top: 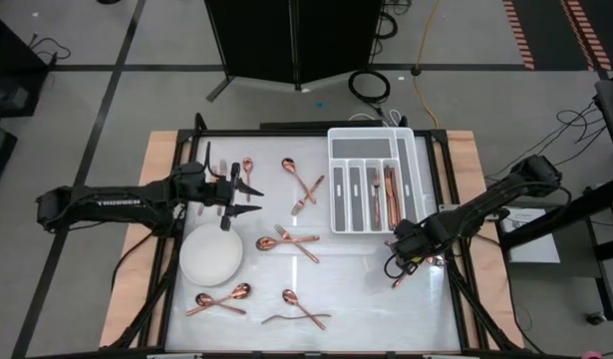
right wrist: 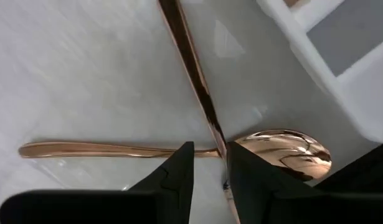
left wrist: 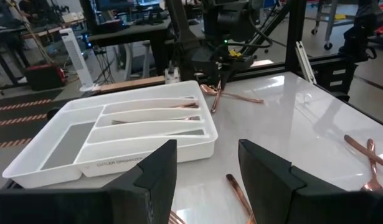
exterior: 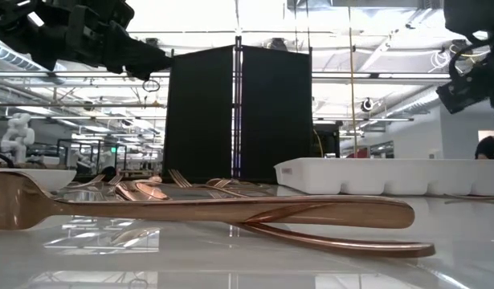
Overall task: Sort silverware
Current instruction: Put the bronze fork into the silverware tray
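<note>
1. Near the table's [top: 166,199] front edge, copper silverware [top: 218,299] lies in crossed pairs, beside a white plate [top: 211,254].
2. Toward the right edge, the right gripper [right wrist: 210,177] is low over two crossed pieces, its fingers straddling one handle [right wrist: 191,56] by a spoon bowl [right wrist: 284,152]; whether it grips, I cannot tell.
3. Left gripper [left wrist: 207,171] hovers beyond the plate, jaws parted, empty.
4. At the far edge, the white tray [top: 371,189] holds several pieces.

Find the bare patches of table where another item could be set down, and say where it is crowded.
Free: the near right corner, below the right gripper; also in front of the tray, left of the right gripper. Crowded: the middle, where silverware lies scattered between plate and tray.
</note>
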